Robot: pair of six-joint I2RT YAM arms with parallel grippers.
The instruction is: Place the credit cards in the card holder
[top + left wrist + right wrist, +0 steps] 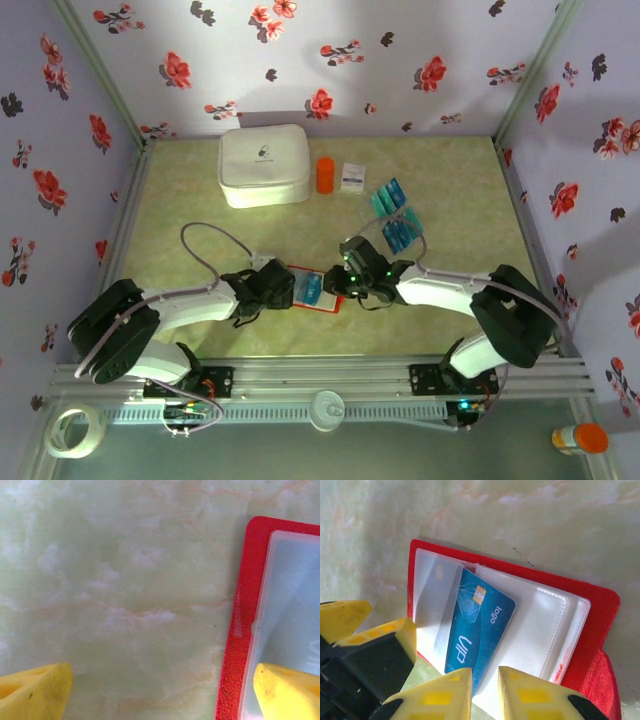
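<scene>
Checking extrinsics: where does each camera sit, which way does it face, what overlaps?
Top external: above and behind the bases, looking down at the table; both arms, left gripper and right gripper at the card holder.
Left wrist: on the left wrist, looks down at table; own yellow fingers in bottom corners, card holder edge at right.
Right wrist: on the right wrist, looks into open card holder, blue credit card inside; own fingers at bottom.
Shared: all three see the card holder.

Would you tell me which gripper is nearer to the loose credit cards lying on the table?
Right. The right gripper sits at the card holder's right edge, below-left of the loose credit cards in the top view; the left gripper is across the holder, farther left.
</scene>
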